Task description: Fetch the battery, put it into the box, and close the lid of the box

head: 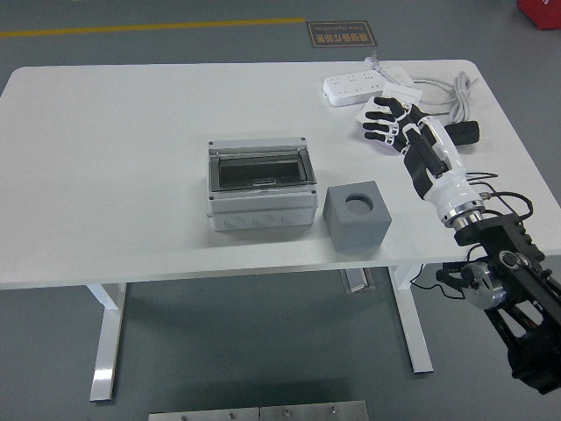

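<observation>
The right robot hand (pixel 384 121) hovers with fingers spread, holding nothing, just short of the power strip (pixel 354 85). The box (pixel 260 185) sits well to its left on the surface (pixel 114 158), the lid seemingly shut, with a grey block (pixel 357 216) beside it.

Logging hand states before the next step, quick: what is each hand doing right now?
Left hand: not in view.
Right hand: open, fingers spread, holding nothing, over the table's far right near the power strip.
</observation>
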### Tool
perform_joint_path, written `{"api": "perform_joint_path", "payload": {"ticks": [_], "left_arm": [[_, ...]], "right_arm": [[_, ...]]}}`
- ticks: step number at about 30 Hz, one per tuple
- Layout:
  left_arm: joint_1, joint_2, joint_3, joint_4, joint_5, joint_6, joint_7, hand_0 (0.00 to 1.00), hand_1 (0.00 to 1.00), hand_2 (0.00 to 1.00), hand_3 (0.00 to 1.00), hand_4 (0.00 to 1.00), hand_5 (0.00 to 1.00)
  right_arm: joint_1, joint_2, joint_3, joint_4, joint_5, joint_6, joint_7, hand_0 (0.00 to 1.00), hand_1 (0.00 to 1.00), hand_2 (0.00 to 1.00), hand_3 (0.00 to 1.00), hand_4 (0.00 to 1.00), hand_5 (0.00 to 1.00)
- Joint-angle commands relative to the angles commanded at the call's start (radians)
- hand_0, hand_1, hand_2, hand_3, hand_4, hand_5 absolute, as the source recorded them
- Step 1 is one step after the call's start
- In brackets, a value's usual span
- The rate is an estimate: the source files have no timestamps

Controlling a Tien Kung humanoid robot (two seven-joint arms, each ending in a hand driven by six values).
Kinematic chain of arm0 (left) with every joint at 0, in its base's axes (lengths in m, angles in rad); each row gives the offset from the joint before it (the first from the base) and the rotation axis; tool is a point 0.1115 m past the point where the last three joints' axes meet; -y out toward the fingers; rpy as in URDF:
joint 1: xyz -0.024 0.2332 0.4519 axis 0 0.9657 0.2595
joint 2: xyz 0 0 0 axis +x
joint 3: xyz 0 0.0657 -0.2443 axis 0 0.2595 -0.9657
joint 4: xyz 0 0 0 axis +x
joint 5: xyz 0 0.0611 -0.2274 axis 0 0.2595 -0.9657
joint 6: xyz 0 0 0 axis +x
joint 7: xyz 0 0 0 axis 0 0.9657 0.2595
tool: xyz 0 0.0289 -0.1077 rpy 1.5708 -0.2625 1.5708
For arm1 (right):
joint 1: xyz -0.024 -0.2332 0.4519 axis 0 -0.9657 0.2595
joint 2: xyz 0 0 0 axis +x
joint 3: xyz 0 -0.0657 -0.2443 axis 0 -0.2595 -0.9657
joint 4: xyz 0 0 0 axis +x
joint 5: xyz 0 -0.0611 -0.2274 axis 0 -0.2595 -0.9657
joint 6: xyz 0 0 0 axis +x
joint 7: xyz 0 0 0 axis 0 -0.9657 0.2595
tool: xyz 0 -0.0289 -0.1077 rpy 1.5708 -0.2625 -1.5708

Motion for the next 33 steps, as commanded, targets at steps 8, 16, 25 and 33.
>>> {"api": "perform_joint_path", "payload": {"ticks": [8,16,25,33], "left_arm": [[0.005,-0.006,-0.009,0.0,0.003,0.0,-0.003,0.629,0.777,0.741,0.745,0.66,0.197],[0.013,-0.013,-0.008,0.0,-0.009,0.001,-0.006,0.628,0.773,0.74,0.745,0.66,0.201],[0.047,-0.038,-0.042,0.0,0.007,0.003,0.002,0.628,0.773,0.74,0.744,0.66,0.2],[0.067,-0.041,-0.059,0.0,0.018,0.007,-0.007,0.628,0.772,0.74,0.745,0.66,0.203]], "right_arm": [[-0.003,-0.013,0.03,0.016,-0.027,0.023,-0.02,0.731,0.657,0.682,0.707,0.949,0.834],[0.038,-0.009,0.014,0.009,-0.07,0.051,-0.071,0.637,0.603,0.638,0.666,0.864,0.737],[0.185,0.008,-0.111,-0.115,0.112,-0.002,-0.056,0.648,0.611,0.653,0.669,0.858,0.718],[0.366,0.062,-0.284,-0.212,0.167,0.02,-0.07,0.629,0.604,0.647,0.66,0.84,0.701]]}}
